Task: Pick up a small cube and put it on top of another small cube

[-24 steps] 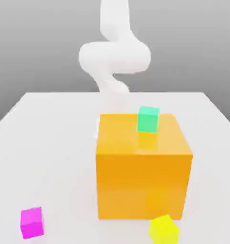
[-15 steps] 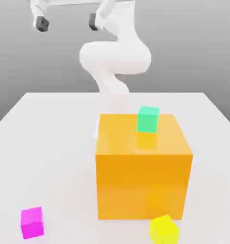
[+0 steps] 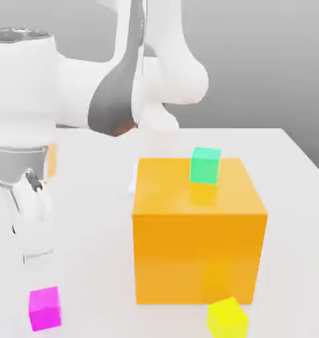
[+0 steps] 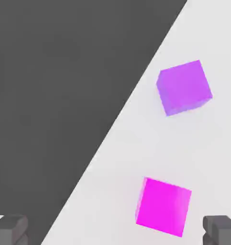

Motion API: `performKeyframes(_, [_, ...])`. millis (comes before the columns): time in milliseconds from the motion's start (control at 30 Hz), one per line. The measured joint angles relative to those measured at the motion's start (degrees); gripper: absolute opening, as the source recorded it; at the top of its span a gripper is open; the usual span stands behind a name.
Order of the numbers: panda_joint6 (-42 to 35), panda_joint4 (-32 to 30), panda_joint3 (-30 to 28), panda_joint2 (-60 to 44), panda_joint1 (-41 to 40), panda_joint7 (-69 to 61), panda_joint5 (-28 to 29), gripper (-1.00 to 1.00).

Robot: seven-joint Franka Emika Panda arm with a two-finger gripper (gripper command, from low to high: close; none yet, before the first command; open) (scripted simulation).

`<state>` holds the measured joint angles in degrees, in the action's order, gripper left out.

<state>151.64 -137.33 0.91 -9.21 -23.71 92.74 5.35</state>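
Now on the approach step: gripper [image 3: 33, 254] hangs with fingers apart above the pink cube [image 3: 44, 307], near the table [image 3: 89, 198] front corner. Next: descend, straddle it, close.

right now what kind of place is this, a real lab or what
Most likely a simulated tabletop test scene, not a real room: a plain white table against a blank grey backdrop, flat-coloured blocks like the big orange block and magenta cube, and a smooth white robot arm.
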Motion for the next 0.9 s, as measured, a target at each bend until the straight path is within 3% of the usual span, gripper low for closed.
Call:
performKeyframes(100, [2.5, -0.6, -0.2, -5.9, -1.4, 2.0, -3.7, 0.00])
performKeyframes(233, [8.5, 0.6, -0.2, -14.1, -1.9, 2.6, -4.6, 0.00])
performKeyframes(267, [10.1, 1.0, -0.3, -16.1, -1.8, 2.6, -4.6, -1.00])
performKeyframes(500, [10.5, 1.1, -0.3, -16.6, -1.8, 2.7, -4.6, -1.00])
performKeyframes(667, [3.9, -0.4, 0.7, -8.4, -2.2, 1.8, -4.6, -1.00])
performKeyframes(900, [-5.0, -2.1, 5.2, 2.1, 2.0, -8.4, 1.7, -1.00])
